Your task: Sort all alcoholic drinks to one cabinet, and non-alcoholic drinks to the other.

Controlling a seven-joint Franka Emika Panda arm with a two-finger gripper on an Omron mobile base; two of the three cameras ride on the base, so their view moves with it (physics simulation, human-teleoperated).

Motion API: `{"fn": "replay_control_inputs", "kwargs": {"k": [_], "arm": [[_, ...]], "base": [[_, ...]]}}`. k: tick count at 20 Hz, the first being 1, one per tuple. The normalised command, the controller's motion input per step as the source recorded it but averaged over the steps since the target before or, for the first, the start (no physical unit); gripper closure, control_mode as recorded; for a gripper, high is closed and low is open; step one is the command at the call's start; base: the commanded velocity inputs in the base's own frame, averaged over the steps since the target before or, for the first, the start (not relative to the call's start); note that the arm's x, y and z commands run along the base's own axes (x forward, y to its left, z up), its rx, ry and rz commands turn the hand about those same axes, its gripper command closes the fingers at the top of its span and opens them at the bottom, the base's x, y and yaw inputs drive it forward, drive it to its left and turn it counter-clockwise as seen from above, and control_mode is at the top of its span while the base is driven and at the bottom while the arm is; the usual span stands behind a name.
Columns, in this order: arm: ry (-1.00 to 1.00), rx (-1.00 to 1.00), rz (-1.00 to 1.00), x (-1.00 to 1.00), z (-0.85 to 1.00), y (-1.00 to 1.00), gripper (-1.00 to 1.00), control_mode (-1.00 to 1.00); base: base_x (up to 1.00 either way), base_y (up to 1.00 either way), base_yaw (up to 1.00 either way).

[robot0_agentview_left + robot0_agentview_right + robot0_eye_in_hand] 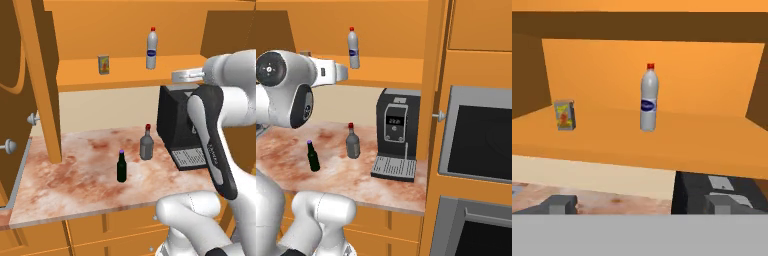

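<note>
Wide gap between carton (564, 115) and bottle (648, 98)

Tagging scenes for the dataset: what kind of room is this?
A kitchen, rendered in simulation. A marbled counter over wooden drawers carries a coffee machine, an open wall cabinet holds drinks, and a built-in oven sits to the right.
</note>
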Motion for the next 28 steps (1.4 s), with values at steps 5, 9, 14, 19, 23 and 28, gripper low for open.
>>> {"fn": "replay_control_inputs", "kwargs": {"k": [5, 9, 14, 19, 23, 28], "arm": [[0.20, 0.00, 0.00, -0.86, -0.15, 0.29, -1.00, -1.00], [0.10, 0.00, 0.00, -0.76, -0.44, 0.36, -1.00, -1.00], [0.04, 0.00, 0.00, -0.54, -0.56, 0.41, -1.00, -1.00], [0.00, 0.00, -0.01, -0.29, -0.44, 0.32, -1.00, -1.00], [0.02, 0.00, -0.07, -0.01, -0.24, 0.42, -1.00, -1.00], [0.00, 0.00, -0.14, 0.00, -0.14, 0.53, -1.00, -1.00]], "base": [[0.00, 0.00, 0.00], [0.00, 0.00, 0.00], [0.00, 0.00, 0.00], [0.00, 0.00, 0.00], [0.00, 0.00, 0.00], [0.00, 0.00, 0.00]]}}
